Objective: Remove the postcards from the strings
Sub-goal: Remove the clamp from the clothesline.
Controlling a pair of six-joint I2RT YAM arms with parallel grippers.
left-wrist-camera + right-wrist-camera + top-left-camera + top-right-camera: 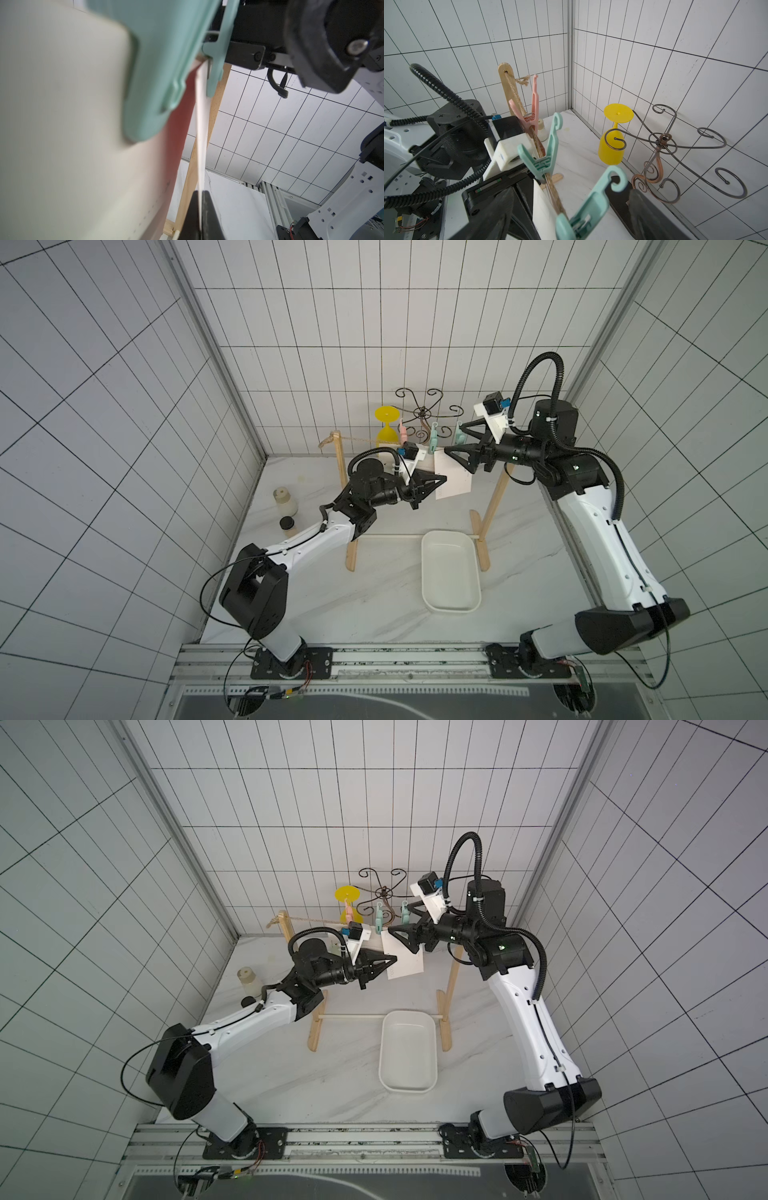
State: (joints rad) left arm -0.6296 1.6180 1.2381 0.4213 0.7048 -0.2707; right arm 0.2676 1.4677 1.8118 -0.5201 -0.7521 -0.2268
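Teal clip (162, 68) is a blur right up against my left wrist cam, biting the near postcard (62, 135). Beyond it the end postcard (201, 135) hangs edge-on from the end clip (216, 54), and my left gripper (200, 195) is pressed together on its left edge. Right wrist cam: my right gripper (566, 193) is spread wide, one jaw either side of the end clip, not squeezing it as far as I can tell, w/ the twine (515, 92) running back past a pink clip (532, 120) to a wooden post (504, 87). Risks as I see them: tug left before that clip opens and the end postcard could tear, or drag the twine and rock the posts. An off-centre squeeze could twist the clip, and my thin pinch may slip so the postcard drops. Both top views: white tray (451, 609) on the table (374, 593) by the right post's foot is empty. Capped bottle (284, 504) and small black-capped jar (286, 524) sit off to my left, contents can't tell. Yellow glass (386, 434) hangs bowl-down on the wire rack (423, 410), holding nothing.
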